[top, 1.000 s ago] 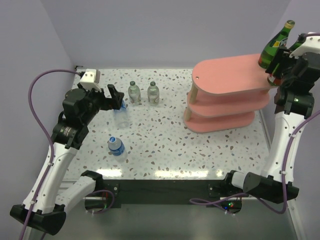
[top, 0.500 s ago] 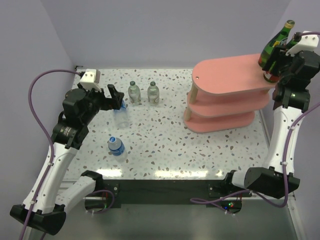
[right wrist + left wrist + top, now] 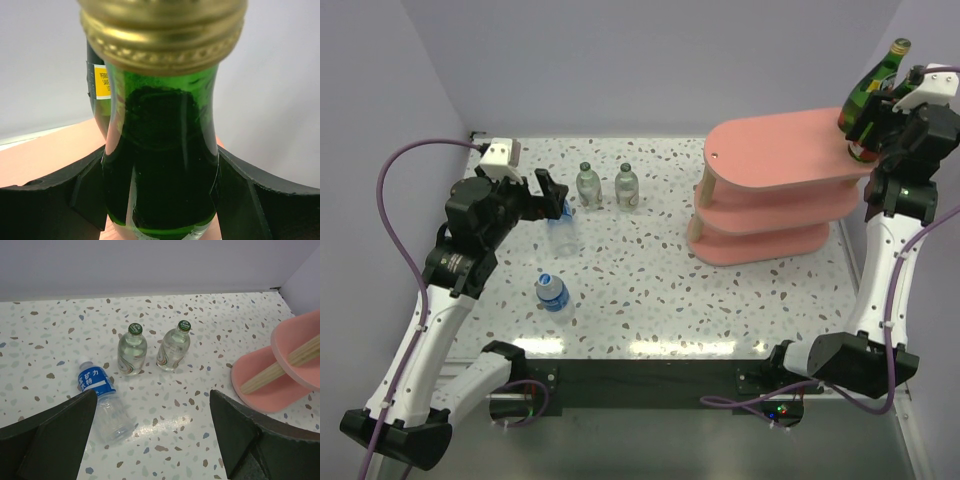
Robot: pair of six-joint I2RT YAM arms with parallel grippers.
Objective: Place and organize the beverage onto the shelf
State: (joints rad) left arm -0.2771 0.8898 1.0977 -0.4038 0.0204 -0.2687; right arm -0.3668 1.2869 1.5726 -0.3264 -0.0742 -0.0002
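Observation:
A pink three-tier shelf (image 3: pixel 770 150) stands at the back right. My right gripper (image 3: pixel 868 128) is shut on a dark green, gold-capped bottle (image 3: pixel 160 165), held upright on the right end of the top board (image 3: pixel 45 155). A second dark green bottle (image 3: pixel 99 100) stands just behind it. My left gripper (image 3: pixel 152 440) hangs open over the table, with nothing between its fingers (image 3: pixel 50 440). A blue-label bottle (image 3: pixel 102 400) lies on its side by the left finger. Two clear green-capped bottles (image 3: pixel 132 350) (image 3: pixel 173 346) stand upright beyond it. Another blue-label bottle (image 3: pixel 552 292) stands nearer the front.
The shelf's lower boards and wooden posts (image 3: pixel 280 375) reach in at the right of the left wrist view. Lilac walls close the table at the back and both sides. A purple cable (image 3: pixel 395 170) loops beside the left arm.
My right gripper has shifted slightly down with the green bottle, then held still. The left arm and the table bottles have not moved.

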